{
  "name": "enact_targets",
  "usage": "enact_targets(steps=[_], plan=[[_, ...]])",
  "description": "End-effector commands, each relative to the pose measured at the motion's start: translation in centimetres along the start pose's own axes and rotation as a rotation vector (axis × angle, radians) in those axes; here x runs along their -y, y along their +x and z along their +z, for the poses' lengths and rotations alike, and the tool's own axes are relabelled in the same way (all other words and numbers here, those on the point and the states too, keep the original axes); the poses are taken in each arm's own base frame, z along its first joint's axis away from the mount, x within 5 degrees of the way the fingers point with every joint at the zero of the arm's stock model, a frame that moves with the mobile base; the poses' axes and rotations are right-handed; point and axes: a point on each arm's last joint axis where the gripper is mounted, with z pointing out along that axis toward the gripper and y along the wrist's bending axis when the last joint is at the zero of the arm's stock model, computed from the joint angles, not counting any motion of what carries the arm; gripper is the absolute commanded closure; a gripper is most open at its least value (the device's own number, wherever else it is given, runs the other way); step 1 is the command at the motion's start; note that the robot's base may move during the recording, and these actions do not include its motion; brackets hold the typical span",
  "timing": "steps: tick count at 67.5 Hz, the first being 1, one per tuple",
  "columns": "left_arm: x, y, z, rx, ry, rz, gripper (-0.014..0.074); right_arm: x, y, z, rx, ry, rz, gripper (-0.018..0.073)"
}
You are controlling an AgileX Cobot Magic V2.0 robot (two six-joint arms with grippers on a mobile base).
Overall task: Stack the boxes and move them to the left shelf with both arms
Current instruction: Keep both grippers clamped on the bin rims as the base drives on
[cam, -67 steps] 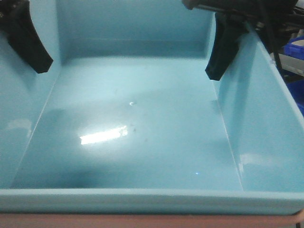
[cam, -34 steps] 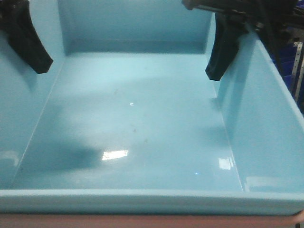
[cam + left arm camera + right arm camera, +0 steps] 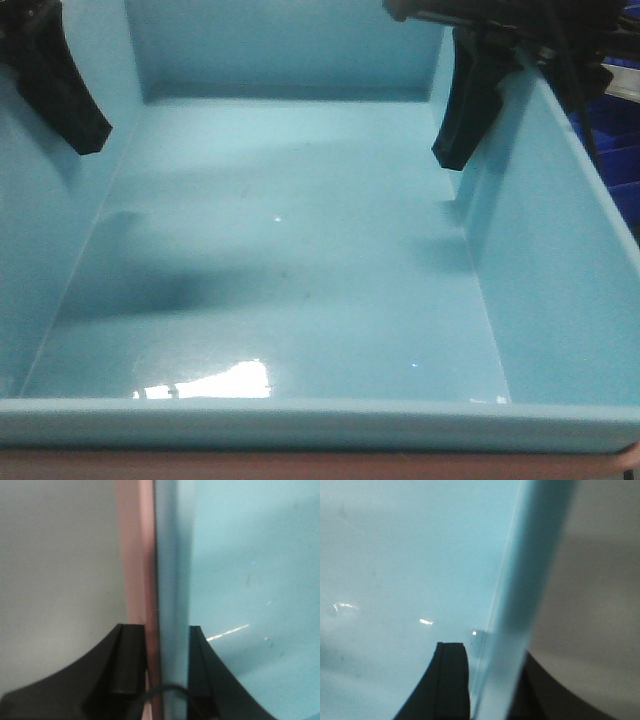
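At opposite rims, left pincer point(image 3: 160, 635) and right pincer point(image 3: 492, 652) clamp blue box point(image 3: 300, 250).

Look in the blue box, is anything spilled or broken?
Nothing stands out. The blue box is empty and whole, with only a few faint dark specks on its floor. It sits inside the pink box, and the left gripper and right gripper each pinch a side wall.
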Motion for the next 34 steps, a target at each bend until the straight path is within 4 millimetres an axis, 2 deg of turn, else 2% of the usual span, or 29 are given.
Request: enact_targets(steps=[1,34], plan=[[1.15,-1.4,-2.0,0.131,0.077,0.002,0.0599,-0.16,-1.27,-2.11,0.141,-0.021,-0.037,0.0501],[1.15,-1.4,-2.0,0.131,0.077,0.002,0.0599,-0.16,-1.28,-2.11,0.141,-0.021,-0.037,0.0501]])
